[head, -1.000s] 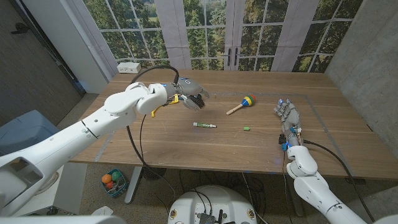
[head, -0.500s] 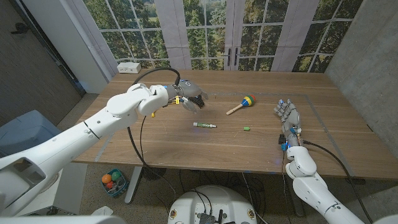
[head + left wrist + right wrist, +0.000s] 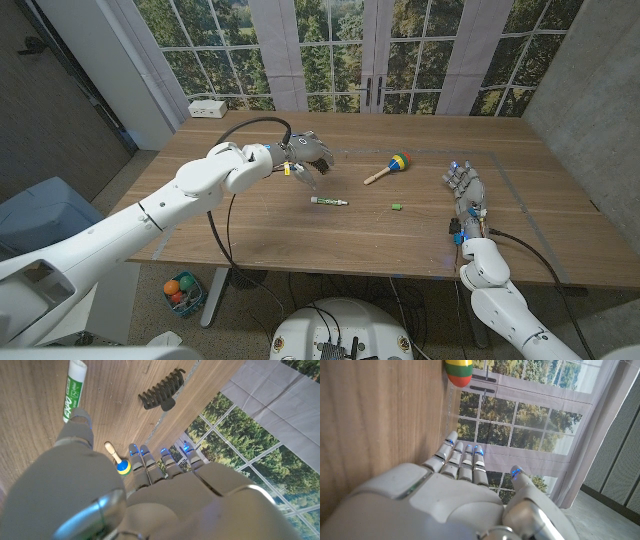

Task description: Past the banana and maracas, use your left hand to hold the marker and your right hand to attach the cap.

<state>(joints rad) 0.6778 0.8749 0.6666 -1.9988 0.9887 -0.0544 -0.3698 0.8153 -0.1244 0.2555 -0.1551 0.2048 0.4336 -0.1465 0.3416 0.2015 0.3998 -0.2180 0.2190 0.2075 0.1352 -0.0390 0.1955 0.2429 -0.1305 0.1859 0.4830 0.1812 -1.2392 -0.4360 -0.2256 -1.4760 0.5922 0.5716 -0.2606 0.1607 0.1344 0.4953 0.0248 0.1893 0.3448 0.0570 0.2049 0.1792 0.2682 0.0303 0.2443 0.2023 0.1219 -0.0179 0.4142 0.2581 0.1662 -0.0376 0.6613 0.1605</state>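
Counting items on the wooden table [image 3: 250, 225]: one marker [image 3: 328, 201], one small green cap [image 3: 396, 207], one maraca [image 3: 388, 167], and one black toothed clip-like object [image 3: 161, 392] seen from the left wrist. Left hand [image 3: 308, 156] hovers above the table, fingers spread and holding nothing; the marker lies uncapped just ahead of and below its fingertips, toward the robot. Right hand [image 3: 466, 190] stands upright near the table's right side, fingers apart and straight, holding nothing; the cap lies well to its inner side, between it and the marker. Bare wood lies between marker and cap and around the right hand. A white power strip [image 3: 208, 107] sits at the far left edge.
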